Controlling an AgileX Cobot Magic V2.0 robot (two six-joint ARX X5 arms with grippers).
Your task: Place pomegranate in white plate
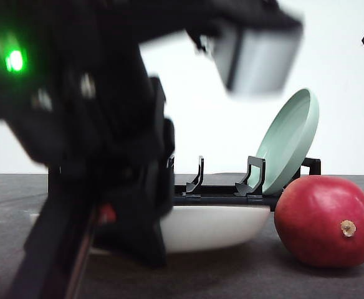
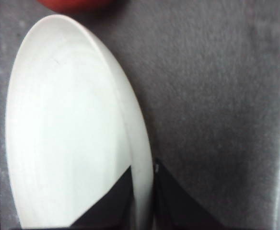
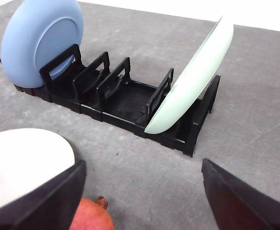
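- Dark grey felt-like surface under all items; plain white wall behind.
- Glossy red roundish pomegranate resting on the surface at front right, tan stem nub facing the camera; outside the plate, just beside its right edge, contact not discernible.
- Wide shallow off-white matte plate held tilted by the left gripper, nothing in the bowl as seen from the left wrist view.
- Left gripper set astride the plate rim, one black finger over the bowl, the other on the outer side; jaws closed onto the rim, grasping the plate.
- Left arm blurred and large in the front view, green indicator lit.
- Right gripper spread wide, fingers well apart, holding nothing; pomegranate and plate edge seen just beyond its one finger.
- Black slotted plastic dish rack behind the plate.
- Pale green round plate leaning tilted in one end slot of the rack.
- Light blue round plate standing at the opposite end slot.
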